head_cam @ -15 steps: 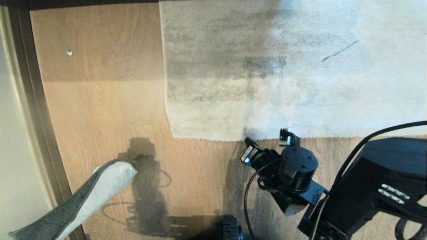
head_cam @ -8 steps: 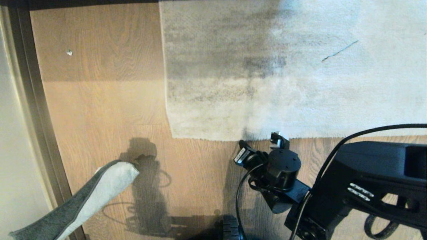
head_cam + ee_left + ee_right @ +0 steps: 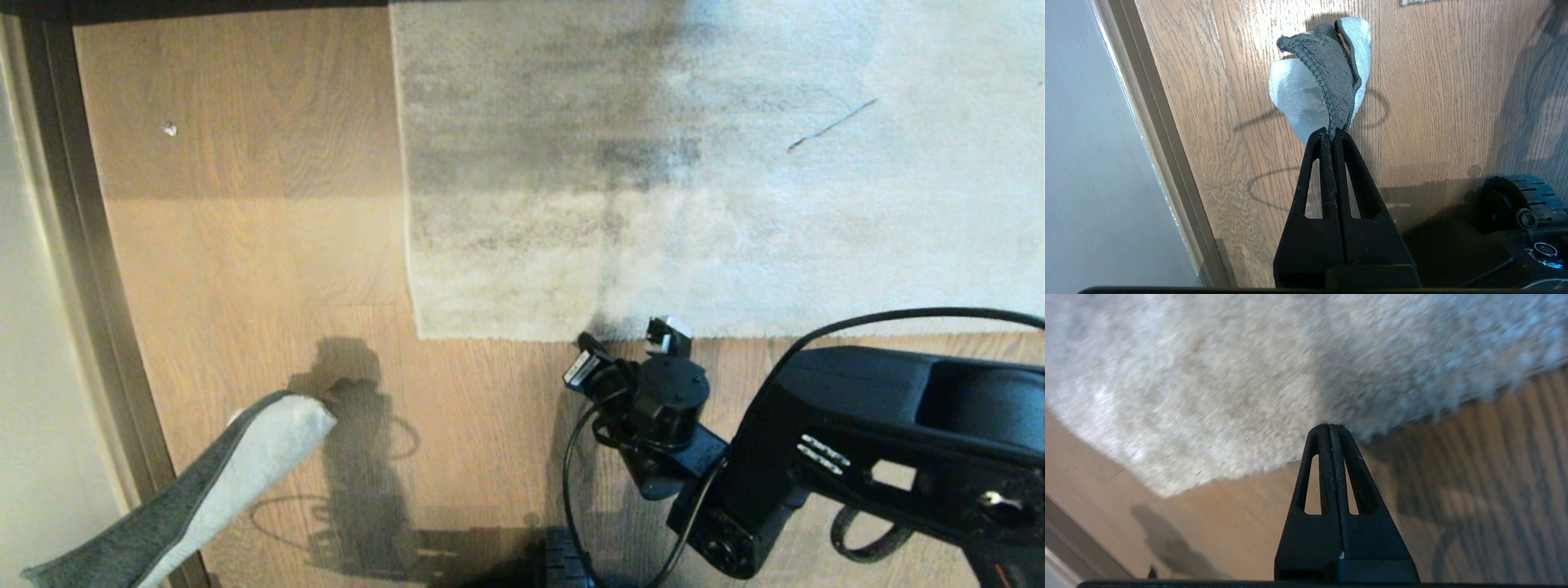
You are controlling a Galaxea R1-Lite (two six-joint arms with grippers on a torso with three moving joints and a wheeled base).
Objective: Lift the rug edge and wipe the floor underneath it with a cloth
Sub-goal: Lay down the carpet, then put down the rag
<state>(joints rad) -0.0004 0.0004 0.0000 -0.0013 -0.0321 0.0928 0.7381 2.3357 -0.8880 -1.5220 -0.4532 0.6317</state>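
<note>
From the head camera, the rug edge (image 3: 506,337) ran straight from nine o'clock to three o'clock across the wooden floor (image 3: 245,245), and its square corner lay at the nine o'clock end. The right gripper (image 3: 624,349) stood at the six o'clock side of this border, very near it, and pointed toward twelve o'clock. So the edge lay directly ahead of the jaws and its long axis crossed their direction. The jaws themselves could be seen here ahead of the wrist. The cloth (image 3: 237,469) hung at about eight o'clock from the right gripper, well apart from the rug, close to the baseboard (image 3: 77,245).

From the left wrist camera, the left gripper (image 3: 1331,132) had its jaws pressed together on the cloth (image 3: 1323,77), which was bunched with dark grey and pale faces both showing. It hung above the floor (image 3: 1433,102); whether it touched the planks could not be told.

From the right wrist camera, the right gripper (image 3: 1329,426) had its jaws together with nothing between them. Their tips were at the fringe of the rug edge (image 3: 1412,412); contact could not be confirmed. The right arm was clearly the nearer one to the border, so I judge the lifting belonged to it, after the jaws part.
</note>
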